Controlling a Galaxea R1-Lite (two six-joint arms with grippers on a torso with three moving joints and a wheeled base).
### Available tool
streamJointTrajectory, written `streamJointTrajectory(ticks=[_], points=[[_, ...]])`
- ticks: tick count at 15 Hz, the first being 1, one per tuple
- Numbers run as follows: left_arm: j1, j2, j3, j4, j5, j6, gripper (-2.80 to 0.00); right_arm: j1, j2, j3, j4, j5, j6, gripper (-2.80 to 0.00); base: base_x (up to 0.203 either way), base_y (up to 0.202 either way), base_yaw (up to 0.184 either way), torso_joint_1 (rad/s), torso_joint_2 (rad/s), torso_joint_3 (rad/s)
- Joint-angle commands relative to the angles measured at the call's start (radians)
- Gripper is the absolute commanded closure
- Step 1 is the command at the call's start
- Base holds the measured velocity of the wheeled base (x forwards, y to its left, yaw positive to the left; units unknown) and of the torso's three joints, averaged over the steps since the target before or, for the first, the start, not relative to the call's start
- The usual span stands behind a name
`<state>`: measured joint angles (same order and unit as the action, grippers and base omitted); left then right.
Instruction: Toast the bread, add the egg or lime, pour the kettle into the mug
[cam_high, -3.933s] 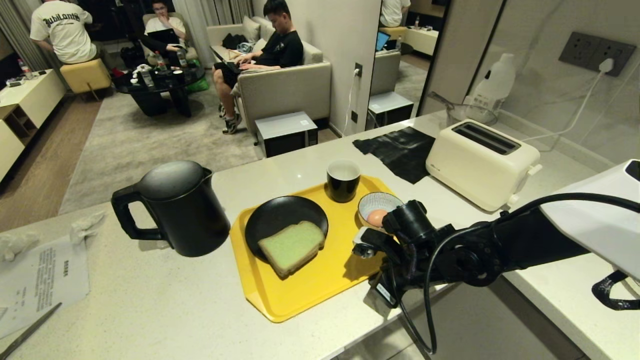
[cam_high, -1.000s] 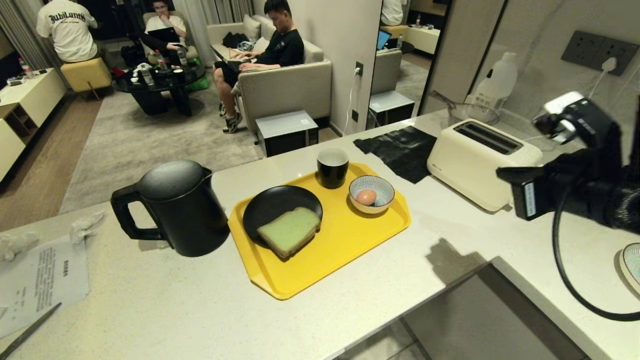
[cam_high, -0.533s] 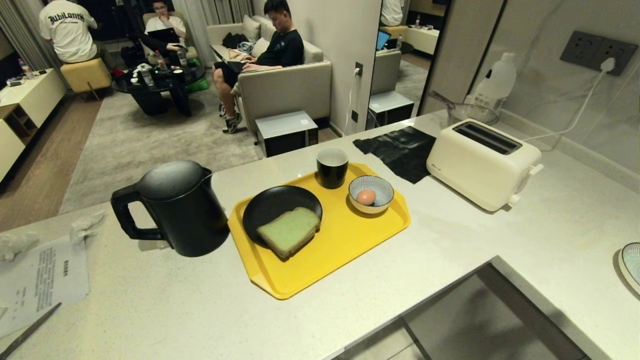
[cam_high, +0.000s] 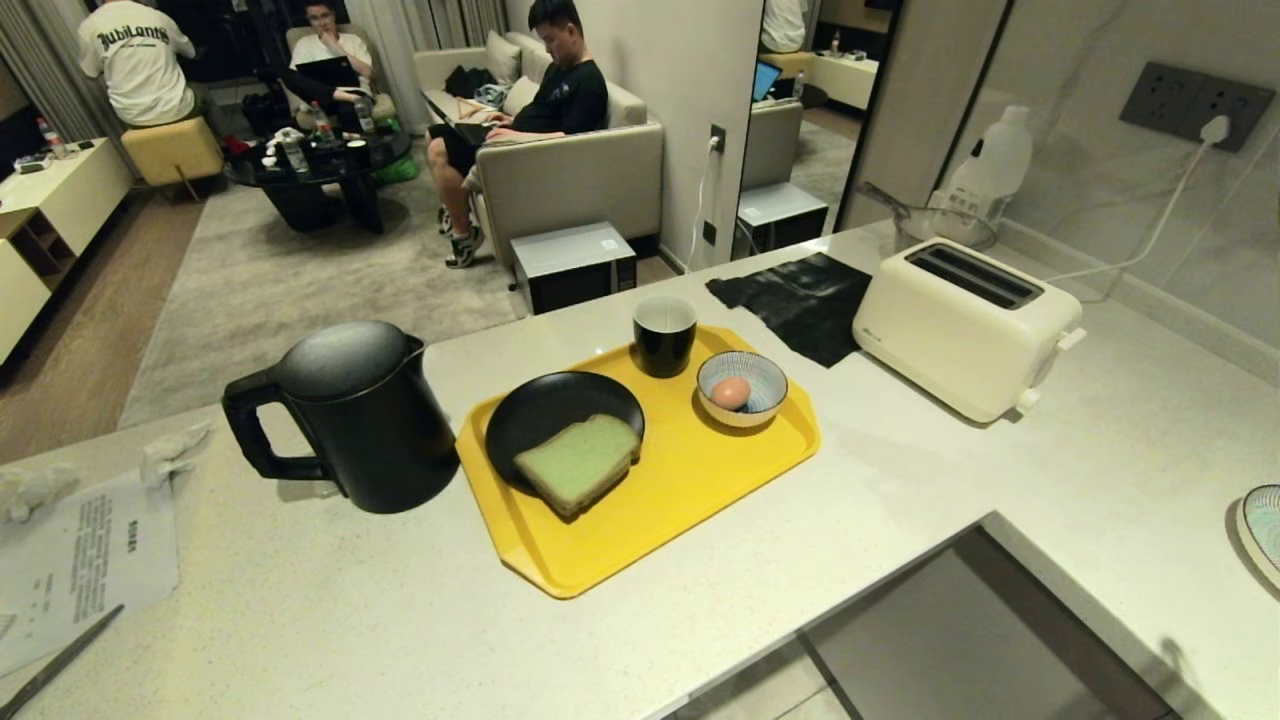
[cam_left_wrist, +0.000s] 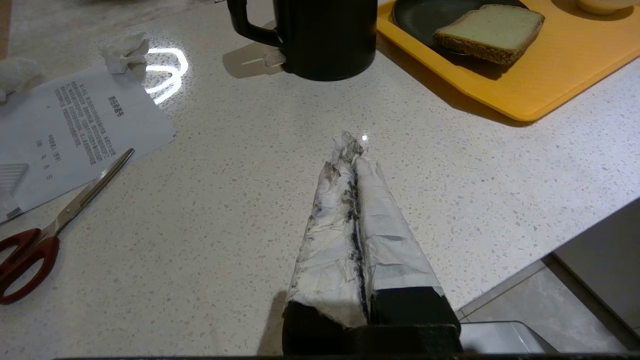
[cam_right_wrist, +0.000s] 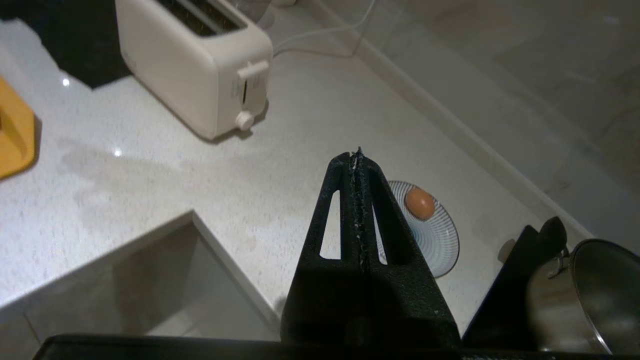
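A yellow tray (cam_high: 640, 530) holds a black plate (cam_high: 545, 405) with the green-faced bread (cam_high: 578, 462), the black mug (cam_high: 664, 335) and a striped bowl (cam_high: 765, 385) with an egg (cam_high: 731, 392). The black kettle (cam_high: 350, 415) stands left of the tray. No lime is in view. Neither arm shows in the head view. My left gripper (cam_left_wrist: 350, 145) hovers shut and empty over bare counter, short of the kettle (cam_left_wrist: 325, 35). My right gripper (cam_right_wrist: 356, 155) is shut and empty above the counter, beside a striped plate (cam_right_wrist: 440, 240) carrying another egg (cam_right_wrist: 419, 202).
A cream toaster (cam_high: 965, 325) stands right of the tray, with a black cloth (cam_high: 800, 295) behind. Paper (cam_left_wrist: 75, 130) and red-handled scissors (cam_left_wrist: 50, 225) lie at the left. A steel pot (cam_right_wrist: 590, 300) sits by the striped plate. The counter has an inner corner cut-out (cam_high: 950, 620). People sit in the room beyond.
The right arm, which hung in front of the toaster a second ago, has swung out of the head view. Since the earliest frame the tray sits slightly farther back.
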<state>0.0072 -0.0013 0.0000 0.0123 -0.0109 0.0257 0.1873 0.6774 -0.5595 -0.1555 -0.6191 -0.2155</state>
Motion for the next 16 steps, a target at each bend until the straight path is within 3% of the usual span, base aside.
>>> streamJointTrajectory(ticks=[1,3,5,7,10,16], points=[[0.0,0.0,0.0,0.0,0.0,0.0,0.0,-0.145,-0.092,0.056,0.077,0.233,0.004,0.0,0.0,0.0,0.0,0.0,0.0,0.0],[0.0,0.0,0.0,0.0,0.0,0.0,0.0,-0.212,-0.253,0.145,0.16,0.473,0.01,0.0,0.0,0.0,0.0,0.0,0.0,0.0],[0.0,0.0,0.0,0.0,0.0,0.0,0.0,-0.246,-0.351,0.281,0.206,0.62,0.013,0.0,0.0,0.0,0.0,0.0,0.0,0.0],[0.0,0.0,0.0,0.0,0.0,-0.001,0.0,-0.24,-0.396,0.389,0.217,0.647,0.033,0.0,0.0,0.0,0.0,0.0,0.0,0.0],[0.0,0.0,0.0,0.0,0.0,-0.001,0.0,-0.201,-0.509,0.509,0.217,0.625,0.117,0.0,0.0,0.0,0.0,0.0,0.0,0.0],[0.0,0.0,0.0,0.0,0.0,-0.001,0.0,-0.187,-0.677,0.529,0.233,0.667,0.109,0.0,0.0,0.0,0.0,0.0,0.0,0.0]])
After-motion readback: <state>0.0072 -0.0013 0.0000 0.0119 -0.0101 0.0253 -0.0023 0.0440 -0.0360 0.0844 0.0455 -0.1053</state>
